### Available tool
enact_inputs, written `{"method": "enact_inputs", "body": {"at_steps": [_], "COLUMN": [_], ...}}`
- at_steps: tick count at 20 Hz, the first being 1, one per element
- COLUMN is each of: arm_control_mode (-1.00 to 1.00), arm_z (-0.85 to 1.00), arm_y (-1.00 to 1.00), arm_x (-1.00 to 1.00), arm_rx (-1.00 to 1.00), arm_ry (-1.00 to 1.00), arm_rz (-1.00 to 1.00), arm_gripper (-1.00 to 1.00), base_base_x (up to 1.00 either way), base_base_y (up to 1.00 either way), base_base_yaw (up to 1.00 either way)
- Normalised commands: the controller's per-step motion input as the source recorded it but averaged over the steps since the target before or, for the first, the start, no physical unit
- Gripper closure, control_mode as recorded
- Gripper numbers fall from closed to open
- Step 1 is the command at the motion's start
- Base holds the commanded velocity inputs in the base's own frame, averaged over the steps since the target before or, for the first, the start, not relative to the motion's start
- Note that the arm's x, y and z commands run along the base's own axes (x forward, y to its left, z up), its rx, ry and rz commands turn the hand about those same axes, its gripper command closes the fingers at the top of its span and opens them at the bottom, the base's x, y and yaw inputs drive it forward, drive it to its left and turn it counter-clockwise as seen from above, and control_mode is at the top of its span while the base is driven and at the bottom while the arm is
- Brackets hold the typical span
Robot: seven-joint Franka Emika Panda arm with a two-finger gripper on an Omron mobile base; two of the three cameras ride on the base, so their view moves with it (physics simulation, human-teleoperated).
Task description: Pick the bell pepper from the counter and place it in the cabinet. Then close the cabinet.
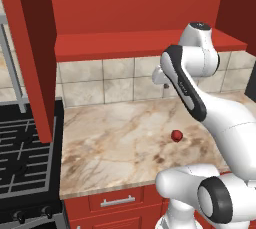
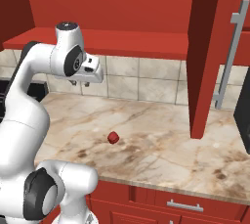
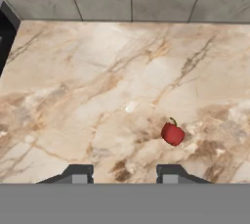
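step: approach, pick not begun | gripper (image 3: 124, 174) empty, jaws wide open (high above counter (image 3: 97, 86)) | bell pepper (image 3: 172, 133) lower right of centre, on counter | next: descend, centre over it

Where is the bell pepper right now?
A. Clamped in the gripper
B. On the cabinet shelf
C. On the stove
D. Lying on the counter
D: the bell pepper lies on the marbled counter, apart from the gripper held above it.

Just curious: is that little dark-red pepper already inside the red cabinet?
No, the small dark-red bell pepper lies on the beige marble counter.
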Motion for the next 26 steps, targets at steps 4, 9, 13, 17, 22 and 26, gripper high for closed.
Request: {"method": "enact_inputs", "body": {"at_steps": [4,9,13,17,22,26], "arm_control_mode": [-1.00,-1.00,-1.00,-1.00,-1.00,-1.00], "arm_z": [-0.14,-0.22,-0.22,-0.27,-0.33,-0.48], "arm_y": [0.00,-0.03,-0.22,-0.36,-0.24,-0.25], "arm_x": [0.00,-0.26,-0.37,-0.30,-0.04,0.07], "arm_rx": [0.00,0.00,0.00,0.00,0.00,0.00], "arm_ry": [0.00,0.00,0.00,0.00,0.00,0.00], "arm_rz": [0.00,0.00,0.00,-0.02,-0.04,-0.07], "arm_gripper": [-1.00,-1.00,-1.00,-1.00,-1.00,-1.00], "base_base_x": [0.00,0.00,0.00,0.00,0.00,0.00], "base_base_y": [0.00,0.00,0.00,0.00,0.00,0.00], "base_base_yaw": [0.00,0.00,0.00,0.00,0.00,0.00]}}
